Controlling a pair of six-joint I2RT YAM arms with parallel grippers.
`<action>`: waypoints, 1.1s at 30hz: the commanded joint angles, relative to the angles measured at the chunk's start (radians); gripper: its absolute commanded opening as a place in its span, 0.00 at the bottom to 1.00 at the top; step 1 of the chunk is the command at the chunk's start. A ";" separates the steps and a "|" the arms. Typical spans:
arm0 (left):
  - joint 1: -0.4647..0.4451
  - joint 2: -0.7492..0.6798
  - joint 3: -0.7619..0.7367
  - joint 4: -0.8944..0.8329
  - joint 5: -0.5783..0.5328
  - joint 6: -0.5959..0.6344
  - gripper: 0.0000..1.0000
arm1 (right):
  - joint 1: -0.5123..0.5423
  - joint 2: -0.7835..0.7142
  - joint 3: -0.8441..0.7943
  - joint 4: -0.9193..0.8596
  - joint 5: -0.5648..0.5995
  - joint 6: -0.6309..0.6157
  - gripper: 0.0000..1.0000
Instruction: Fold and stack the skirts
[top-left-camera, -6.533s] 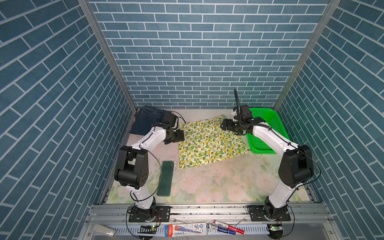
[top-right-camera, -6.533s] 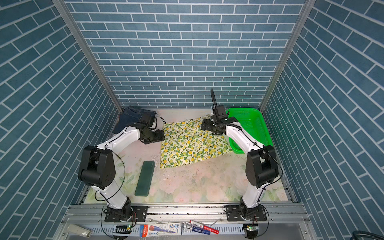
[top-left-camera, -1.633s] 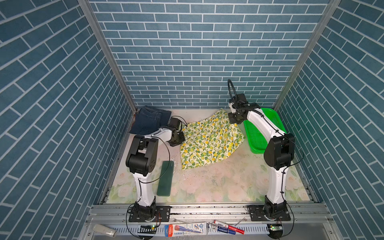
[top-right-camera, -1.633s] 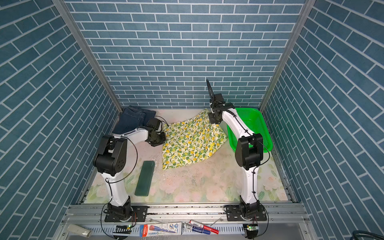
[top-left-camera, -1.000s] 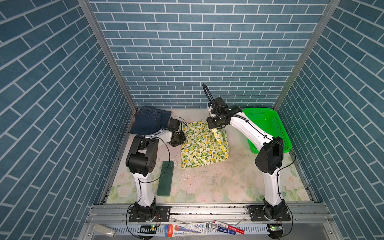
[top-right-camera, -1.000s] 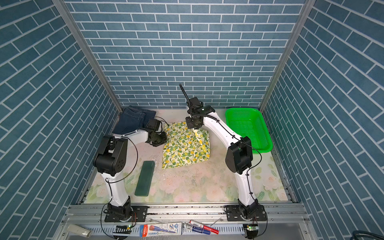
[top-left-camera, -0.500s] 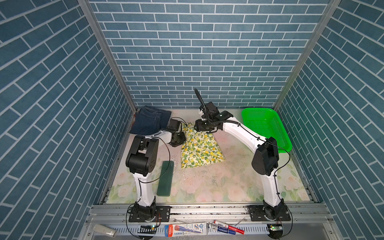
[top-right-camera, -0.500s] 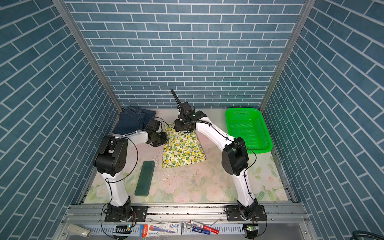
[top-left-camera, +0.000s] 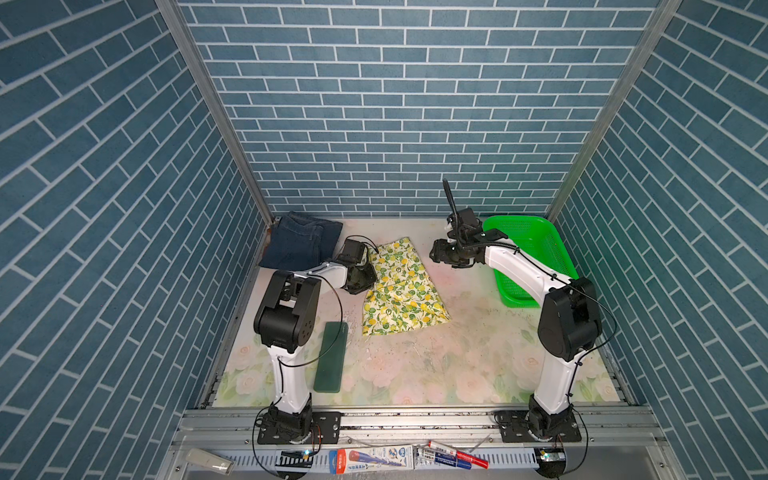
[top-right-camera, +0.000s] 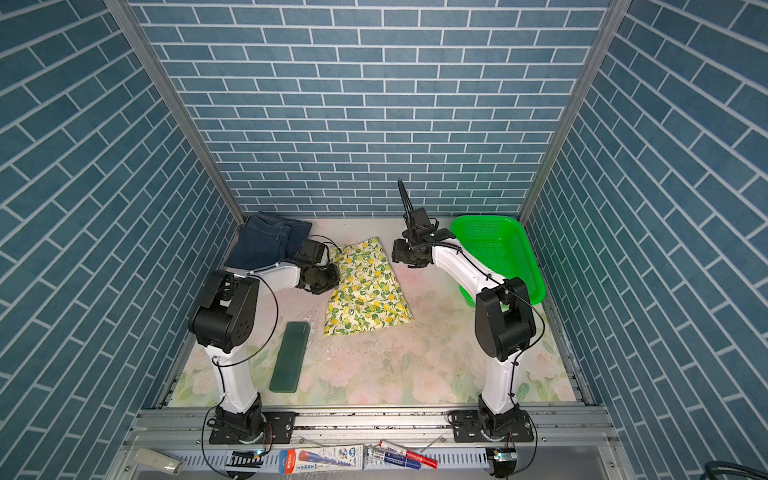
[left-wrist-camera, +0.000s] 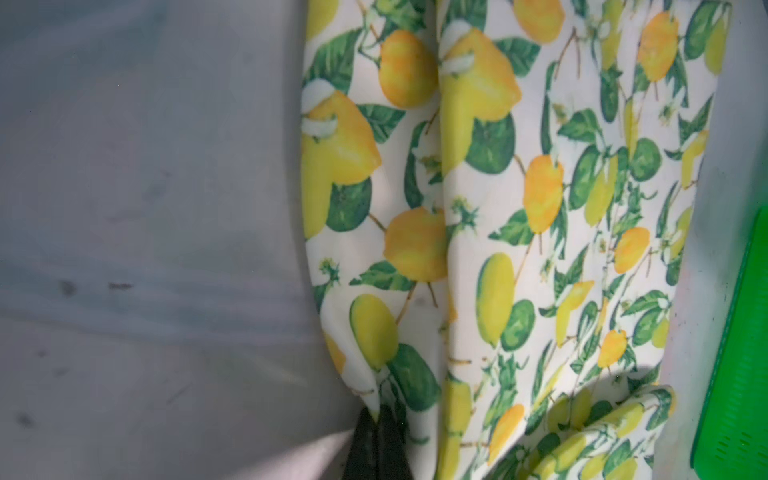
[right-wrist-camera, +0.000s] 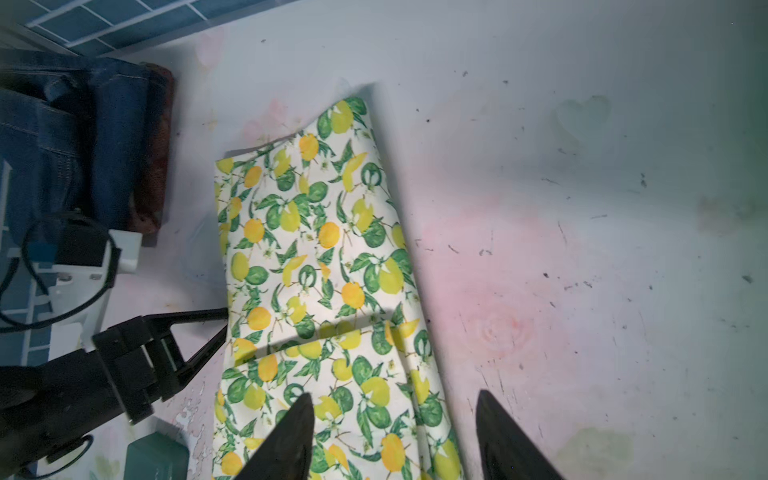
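1. Right gripper (top-left-camera: 435, 255) has drawn back from the lemon-print skirt (top-left-camera: 401, 291) toward the green basket (top-left-camera: 555, 253) — half a second ago it hung over the garment's far end, close to the left arm.
2. Right gripper state: released. In the right wrist view both black fingers (right-wrist-camera: 291, 432) stand well apart with nothing clamped between them; cloth and table lie below.
3. Left gripper (left-wrist-camera: 376, 432) state: clenched on the lemon-print skirt. The left wrist view shows the tips pinching the garment's left edge.
4. Lemon-print skirt: flat on the table (top-left-camera: 457, 357), left of centre, folded lengthwise — narrower than before the right arm's pass. The far end is narrow; the near hem is wider.
5. Denim skirt (top-left-camera: 299, 243): folded, in the far left corner, apart from the lemon-print skirt.
6. Plaid skirt (right-wrist-camera: 156, 166): only a rust-red edge shows, under the denim skirt.
7. Dark green pad (top-left-camera: 330, 357): on the table beside the left arm's upright link, near the hem's left corner.
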 joint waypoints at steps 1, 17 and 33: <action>-0.026 0.030 -0.006 -0.003 -0.002 -0.014 0.00 | -0.004 0.011 -0.062 0.064 -0.048 0.030 0.61; -0.001 -0.070 0.040 -0.160 -0.111 0.067 0.00 | 0.036 0.144 -0.099 0.182 -0.156 0.009 0.55; 0.006 -0.072 -0.007 -0.100 -0.074 0.021 0.00 | 0.035 0.235 -0.032 0.250 -0.183 -0.006 0.00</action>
